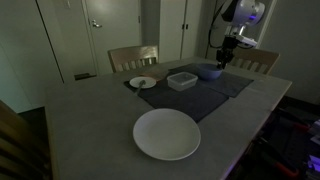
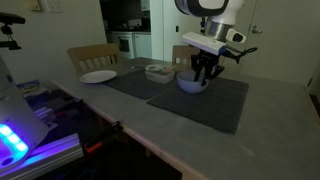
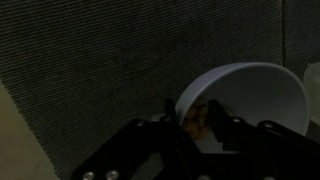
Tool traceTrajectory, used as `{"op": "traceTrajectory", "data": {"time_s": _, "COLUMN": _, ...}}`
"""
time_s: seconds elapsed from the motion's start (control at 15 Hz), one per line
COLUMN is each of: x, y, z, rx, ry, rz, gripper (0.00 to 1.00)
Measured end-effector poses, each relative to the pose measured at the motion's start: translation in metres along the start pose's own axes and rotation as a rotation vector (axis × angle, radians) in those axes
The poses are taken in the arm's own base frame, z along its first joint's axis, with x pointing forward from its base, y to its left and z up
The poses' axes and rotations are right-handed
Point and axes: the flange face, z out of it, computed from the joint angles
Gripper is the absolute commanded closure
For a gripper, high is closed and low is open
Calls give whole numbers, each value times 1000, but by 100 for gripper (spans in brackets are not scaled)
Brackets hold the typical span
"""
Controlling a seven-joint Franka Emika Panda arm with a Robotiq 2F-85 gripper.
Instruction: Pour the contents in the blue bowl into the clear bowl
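end effector (image 2: 205, 72) down on blue bowl (image 2: 190, 85), my fingers either side of its near rim in wrist view; cannot tell whether clenched or released | blue bowl upright on dark mat (image 1: 200, 100) on the surface (image 1: 90, 120), brownish bits (image 3: 197, 120) inside | clear bowl (image 1: 182, 80) just beside it | plate (image 1: 167, 134) well apart

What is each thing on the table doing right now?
blue bowl: upright on the dark mat, brownish bits inside.
clear bowl: upright beside it, not tipped.
gripper: down at the blue bowl's rim; grip unclear.
large white plate: flat, empty.
small saucer: flat, away from the gripper.
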Motion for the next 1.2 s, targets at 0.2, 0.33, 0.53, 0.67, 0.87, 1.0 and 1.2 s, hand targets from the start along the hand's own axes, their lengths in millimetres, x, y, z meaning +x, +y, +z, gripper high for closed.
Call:
{"op": "traceTrajectory", "data": {"time_s": 0.2, "x": 0, "y": 1, "z": 0, "rx": -2, "ry": 2, "rz": 1, "gripper": 100}}
{"op": "traceTrajectory", "data": {"time_s": 0.33, "x": -1, "y": 1, "z": 1, "rx": -3, "ry": 4, "rz": 2, "gripper": 100}}
{"op": "traceTrajectory", "data": {"time_s": 0.53, "x": -2, "y": -1, "z": 3, "rx": -1, "ry": 0, "rz": 0, "gripper": 99}}
{"op": "traceTrajectory", "data": {"time_s": 0.67, "x": -1, "y": -3, "z": 3, "rx": 0, "ry": 0, "rz": -3, "gripper": 99}}
{"op": "traceTrajectory", "data": {"time_s": 0.87, "x": 2, "y": -13, "z": 1, "rx": -5, "ry": 1, "rz": -18, "gripper": 99}}
{"op": "traceTrajectory", "data": {"time_s": 1.0, "x": 6, "y": -26, "z": -6, "rx": -25, "ry": 3, "rz": -40, "gripper": 99}}
{"op": "traceTrajectory", "data": {"time_s": 1.2, "x": 14, "y": -54, "z": -29, "rx": -79, "ry": 15, "rz": -86, "gripper": 99}}
